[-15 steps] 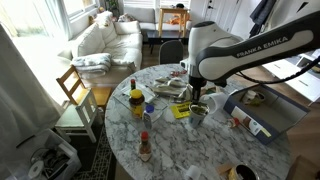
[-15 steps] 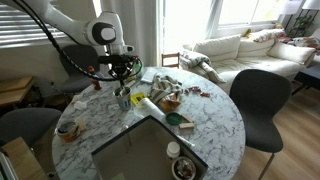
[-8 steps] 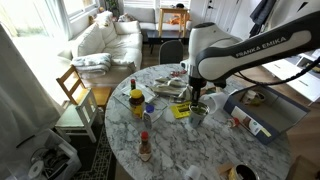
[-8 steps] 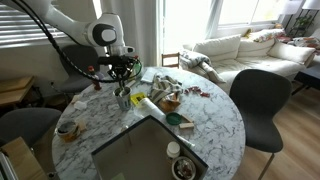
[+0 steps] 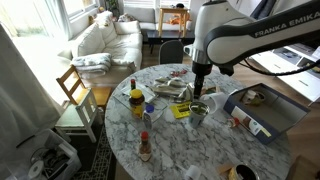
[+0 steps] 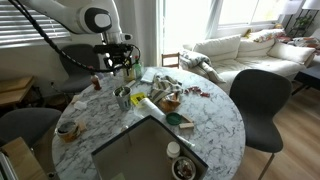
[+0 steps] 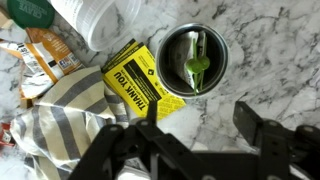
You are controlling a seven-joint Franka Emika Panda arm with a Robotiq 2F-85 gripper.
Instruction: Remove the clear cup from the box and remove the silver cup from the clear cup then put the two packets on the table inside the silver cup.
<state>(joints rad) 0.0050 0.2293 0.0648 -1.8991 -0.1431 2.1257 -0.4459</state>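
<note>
Grey and dark inside, the silver cup (image 7: 172, 48) holds a white-and-green object (image 7: 197, 68), away from the table's (image 7: 275, 60) edges, under the gripper's (image 7: 200, 135) spread jaws.

White robot arm (image 5: 262, 35) bears black lettering "FRANKA EMIKA", close to the frame edge; flat yellow packet (image 7: 141, 82) reads "THANK YOU".

**Surroundings.** Round marble table (image 5: 195, 150), cluttered. Near its edge in an exterior view stand a red-capped sauce bottle (image 5: 145, 147), a yellow jar (image 5: 137, 101) and, just behind the jar, a slim dark bottle (image 5: 132, 86). A wooden chair (image 5: 75, 90) stands beside the table, with a white sofa (image 5: 105, 38) beyond it. A dark upholstered chair (image 6: 262, 100) is drawn up to the table. The wrist view shows a striped cloth (image 7: 55, 125), an orange snack bag (image 7: 45, 50) and a green printed lid.
</note>
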